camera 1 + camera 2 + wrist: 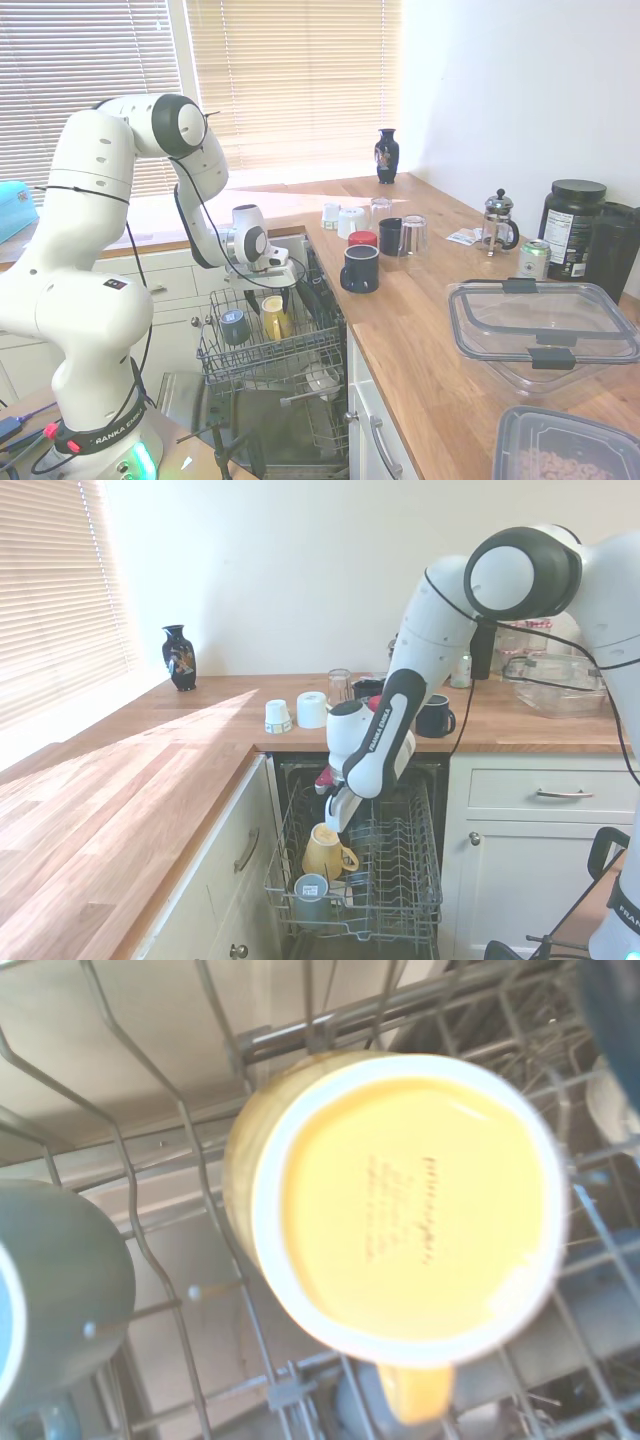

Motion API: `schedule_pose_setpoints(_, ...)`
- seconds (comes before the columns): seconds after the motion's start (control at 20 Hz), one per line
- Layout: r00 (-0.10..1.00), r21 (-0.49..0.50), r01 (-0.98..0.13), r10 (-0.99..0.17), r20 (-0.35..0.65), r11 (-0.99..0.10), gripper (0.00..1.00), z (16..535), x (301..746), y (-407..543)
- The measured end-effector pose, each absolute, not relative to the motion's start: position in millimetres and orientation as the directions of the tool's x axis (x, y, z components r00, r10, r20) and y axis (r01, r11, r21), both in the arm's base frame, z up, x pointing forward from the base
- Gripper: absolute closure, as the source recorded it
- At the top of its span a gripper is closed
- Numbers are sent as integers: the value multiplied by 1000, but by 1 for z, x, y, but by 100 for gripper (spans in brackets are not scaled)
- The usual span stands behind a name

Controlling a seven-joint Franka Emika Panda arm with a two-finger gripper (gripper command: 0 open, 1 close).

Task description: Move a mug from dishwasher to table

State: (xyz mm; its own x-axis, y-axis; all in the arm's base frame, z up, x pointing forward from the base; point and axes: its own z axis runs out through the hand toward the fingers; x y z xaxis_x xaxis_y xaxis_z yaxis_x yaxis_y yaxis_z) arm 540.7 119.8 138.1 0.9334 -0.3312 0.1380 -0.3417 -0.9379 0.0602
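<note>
The mustard-yellow mug (pixel 325 852) stands bottom up and slightly tilted in the dishwasher's upper wire rack (pixel 400 880), handle toward the rack's middle. In the wrist view the mug (pixel 410 1210) fills the picture, its base toward the camera. My gripper (pixel 336 818) hangs just above the mug (pixel 272 318), open, with nothing held. The dishwasher (pixel 270 400) has its door down and the rack pulled out. The wooden table (pixel 430 330) runs along the right, above white cabinets.
A small blue-grey mug (pixel 233 326) sits in the rack beside the yellow one. On the worktop near the dishwasher stand a navy mug (pixel 360 268), a red cup, white cups and glasses. Plastic boxes (pixel 540 330) lie further along, and a dark vase (pixel 387 155) stands at the back.
</note>
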Motion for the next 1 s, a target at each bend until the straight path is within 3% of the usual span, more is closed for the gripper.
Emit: schedule_pose_setpoints(1.0, 948, 34, -311, -307, 87, -950, 0, 72, 594, 129)
